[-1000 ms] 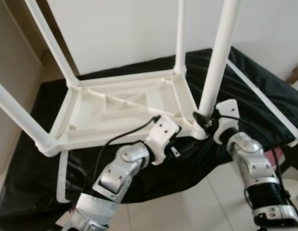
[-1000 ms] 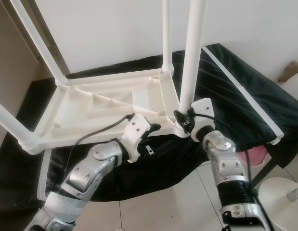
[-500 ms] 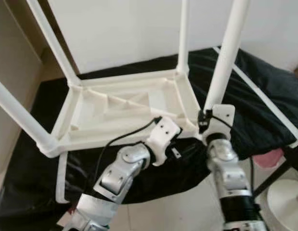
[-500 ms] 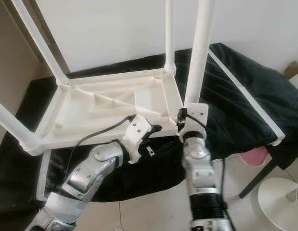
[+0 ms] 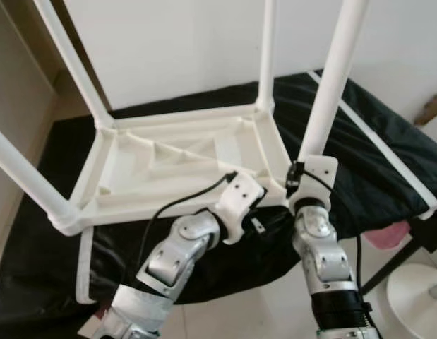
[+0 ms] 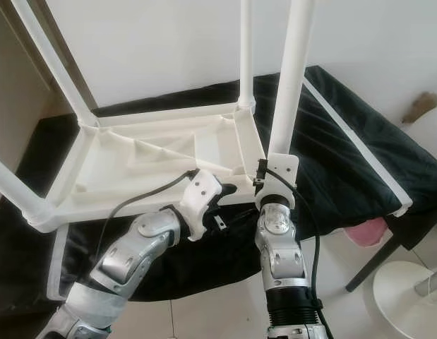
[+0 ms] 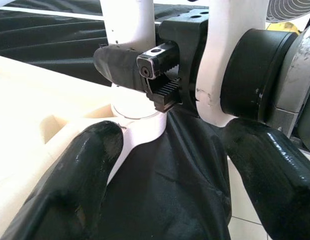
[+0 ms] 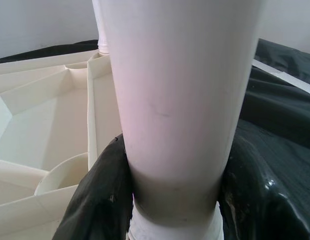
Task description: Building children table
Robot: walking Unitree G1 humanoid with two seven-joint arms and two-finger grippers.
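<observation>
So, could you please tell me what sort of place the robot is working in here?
Probably a room in a home: a pale tiled floor, a plain white wall, and a low surface draped in black cloth holding an upturned white plastic table.

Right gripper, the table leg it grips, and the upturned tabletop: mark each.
right gripper (image 8: 175,200), right wrist view, between its fingertips.
table leg (image 5: 330,92), left eye view, mid-shaft.
upturned tabletop (image 5: 176,159), left eye view, ribbed underside.

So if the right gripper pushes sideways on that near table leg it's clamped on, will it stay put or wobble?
The near table leg is long and thin, so it probably flexes or wobbles. The right gripper grips just above the socket, which gives little leverage. The upturned tabletop looks like light hollow plastic on slack black cloth, so it may slide.
</observation>
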